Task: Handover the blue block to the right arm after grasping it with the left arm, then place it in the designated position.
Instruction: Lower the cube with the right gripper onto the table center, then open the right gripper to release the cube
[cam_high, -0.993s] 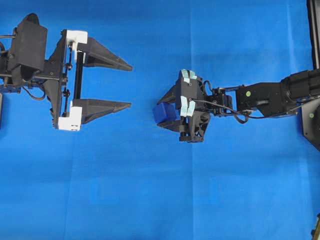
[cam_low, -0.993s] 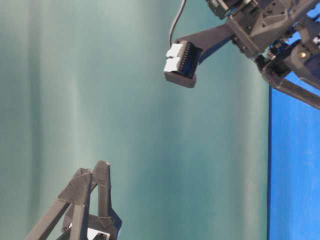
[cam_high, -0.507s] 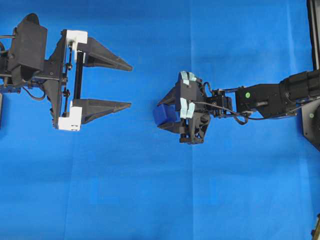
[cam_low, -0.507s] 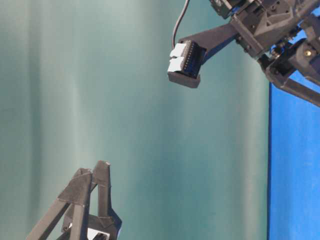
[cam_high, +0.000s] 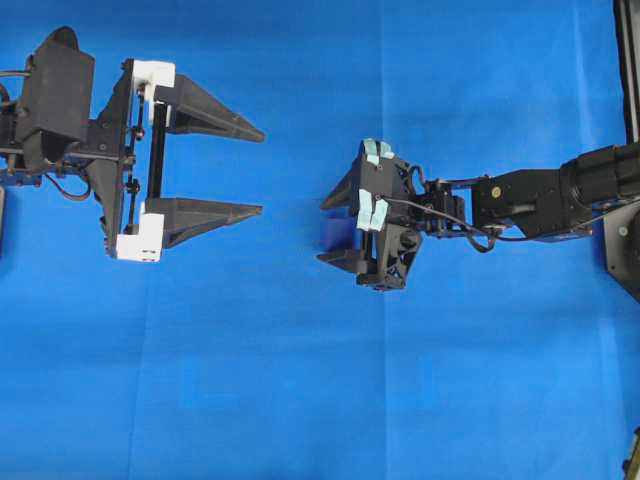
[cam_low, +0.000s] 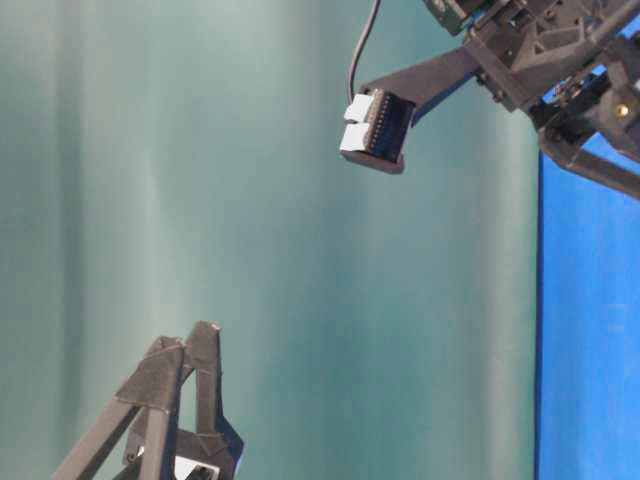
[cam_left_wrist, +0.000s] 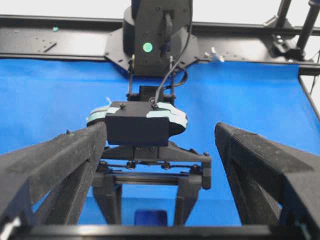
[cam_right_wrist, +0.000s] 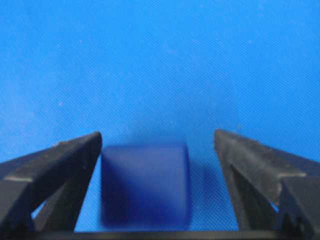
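Observation:
The blue block (cam_high: 338, 232) shows as a blurred dark-blue patch on the blue cloth, between the right arm's spread fingers. In the right wrist view the blue block (cam_right_wrist: 145, 182) is smeared; it lies close to the left finger (cam_right_wrist: 60, 170) and well apart from the right one. The right gripper (cam_high: 322, 232) (cam_right_wrist: 157, 135) is open and grips nothing. Far to the left, the left gripper (cam_high: 261, 172) with white brackets stands wide open and empty, pointing at the right gripper. The left wrist view shows the blue block (cam_left_wrist: 151, 218) low between the right arm's fingers.
Blue cloth (cam_high: 300, 400) covers the whole table. The right arm's base plate (cam_high: 622, 240) sits at the right edge. A black frame rail (cam_left_wrist: 60, 45) runs along the far side behind the right arm.
The right gripper has opened and let go of the blue block, which now looks blurred between its fingers. The left gripper has not moved.

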